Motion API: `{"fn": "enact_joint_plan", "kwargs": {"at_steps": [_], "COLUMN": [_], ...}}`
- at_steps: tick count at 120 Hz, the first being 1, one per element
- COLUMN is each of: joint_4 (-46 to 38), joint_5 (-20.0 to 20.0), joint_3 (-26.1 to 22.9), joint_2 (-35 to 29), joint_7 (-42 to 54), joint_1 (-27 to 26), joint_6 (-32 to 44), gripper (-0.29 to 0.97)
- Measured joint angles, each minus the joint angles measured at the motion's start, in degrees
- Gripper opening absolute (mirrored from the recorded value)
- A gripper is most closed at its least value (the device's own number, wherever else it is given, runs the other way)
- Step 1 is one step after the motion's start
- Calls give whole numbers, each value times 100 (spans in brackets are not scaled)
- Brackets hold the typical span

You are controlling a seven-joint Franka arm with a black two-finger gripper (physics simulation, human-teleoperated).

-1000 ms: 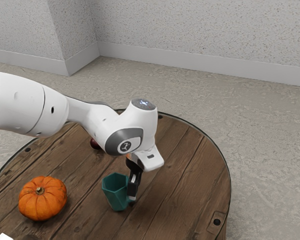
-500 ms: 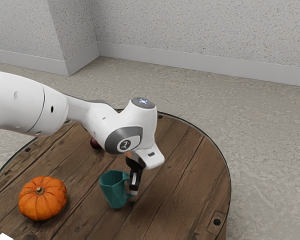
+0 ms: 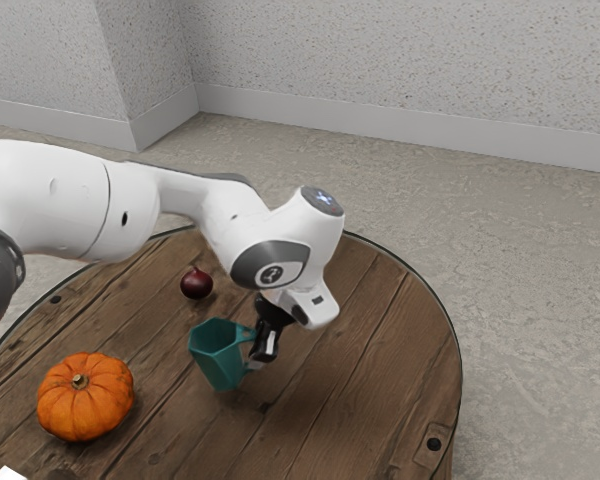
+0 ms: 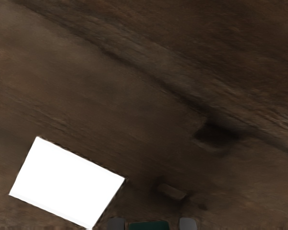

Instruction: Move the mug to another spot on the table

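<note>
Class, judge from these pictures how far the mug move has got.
Done: the hand is shut on the mug. In hand: the mug hangs tilted, seemingly just off the table. Left: carrying it to another spot, setting it down upright, letting go.

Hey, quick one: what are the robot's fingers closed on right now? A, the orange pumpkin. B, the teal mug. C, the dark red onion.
B: the fingers clamp the teal mug from its handle side and it hangs tilted, while the pumpkin and the onion sit apart from it on the table.
</note>
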Motion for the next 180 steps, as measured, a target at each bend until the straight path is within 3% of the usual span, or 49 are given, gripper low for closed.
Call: {"fn": "enact_joint_plan", "kwargs": {"at_steps": [59,120,180], "joint_4": [766,1140,1938], "joint_5": [311,-88,-129], "joint_3": [5,51,42], "joint_2": [551,779,1450], "joint_7": [-462,-432,-192], "joint_1": [672,1033,1374], "joint_6": [-375,-738,-1013], "gripper": [-6,-9,-10]}}
